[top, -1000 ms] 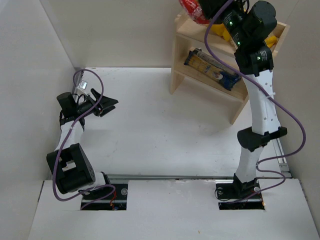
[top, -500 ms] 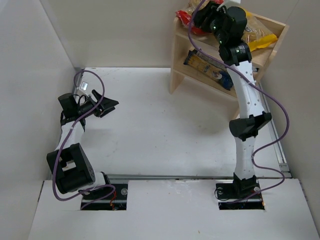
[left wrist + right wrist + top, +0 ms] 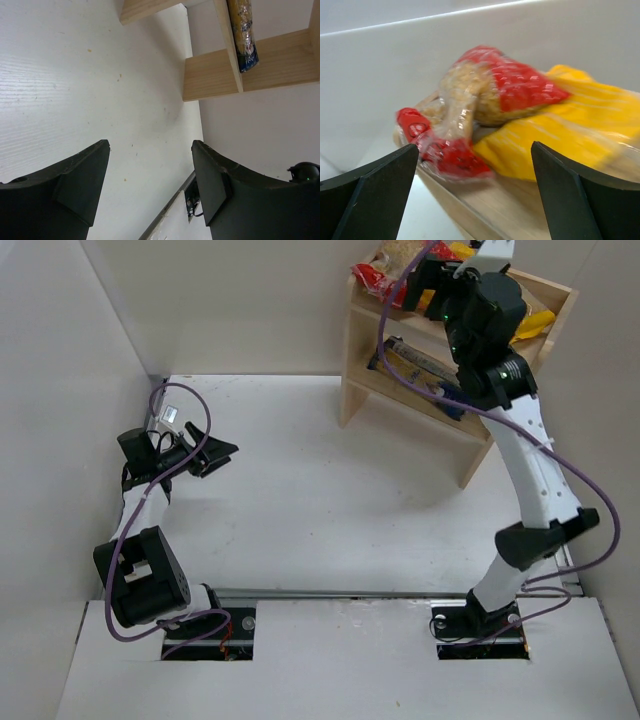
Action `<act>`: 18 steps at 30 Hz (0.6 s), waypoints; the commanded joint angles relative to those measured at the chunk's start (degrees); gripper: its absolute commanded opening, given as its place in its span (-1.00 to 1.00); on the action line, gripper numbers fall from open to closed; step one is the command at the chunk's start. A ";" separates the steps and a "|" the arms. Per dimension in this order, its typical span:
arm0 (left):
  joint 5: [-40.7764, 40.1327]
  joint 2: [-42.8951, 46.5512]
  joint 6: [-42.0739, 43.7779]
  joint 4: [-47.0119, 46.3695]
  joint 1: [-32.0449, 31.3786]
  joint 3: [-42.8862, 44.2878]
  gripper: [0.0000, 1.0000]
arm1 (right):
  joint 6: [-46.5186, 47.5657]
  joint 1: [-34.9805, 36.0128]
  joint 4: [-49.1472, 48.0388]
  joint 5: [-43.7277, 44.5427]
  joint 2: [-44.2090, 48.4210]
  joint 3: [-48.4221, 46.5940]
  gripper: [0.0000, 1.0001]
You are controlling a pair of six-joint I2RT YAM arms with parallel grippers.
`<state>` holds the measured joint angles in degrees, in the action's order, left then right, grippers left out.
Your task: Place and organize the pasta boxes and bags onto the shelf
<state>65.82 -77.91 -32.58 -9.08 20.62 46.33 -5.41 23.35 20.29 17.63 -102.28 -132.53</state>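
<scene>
The wooden shelf (image 3: 358, 335) stands at the far right. On its top tier lies the red-edged clear bag (image 3: 380, 270) of tan pasta, partly resting on the yellow bag (image 3: 532, 324). My right gripper (image 3: 422, 282) hovers just in front of them, open and holding nothing. In the right wrist view the red bag (image 3: 487, 92) leans over the yellow bag (image 3: 565, 132) on the shelf board (image 3: 520, 212), beyond my right gripper (image 3: 475, 148). The blue pasta box (image 3: 418, 368) lies on the lower tier. My left gripper (image 3: 214, 454) is open and empty over the table at the far left.
White walls enclose the table on the left, back and right. The left wrist view looks along the white tabletop (image 3: 75, 75) past my left gripper (image 3: 148, 146) to the shelf's side panels (image 3: 215, 80) and the end of the blue box (image 3: 243, 30). A metal rail (image 3: 350, 593) runs along the near edge.
My right gripper carried the red bag over the top tier, opened and let it go; the bag now lies there. The right arm has swung right. The left arm has not moved.
</scene>
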 commanded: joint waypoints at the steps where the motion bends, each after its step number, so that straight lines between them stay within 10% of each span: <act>1: 0.97 1.18 1.64 -0.85 -0.01 -0.27 0.30 | 7.07 1.82 -11.30 9.08 10.58 8.91 1.00; 6: 0.63 2.15 3.13 -0.85 1.39 -0.97 0.29 | 9.45 -1.32 -22.75 7.44 30.35 36.49 1.00; 11: -7.53 2.24 7.78 0.90 6.04 -1.77 0.29 | 1.83 -13.80 -12.05 3.29 44.94 59.01 1.00; 18: -49.50 -0.04 32.81 18.12 8.08 4.64 0.29 | -3.82 -28.39 -10.10 8.38 64.29 80.04 1.00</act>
<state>38.61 -77.93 -14.50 1.76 29.56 46.85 -6.04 -2.04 10.52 23.66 -42.68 -55.27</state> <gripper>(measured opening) 0.644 0.999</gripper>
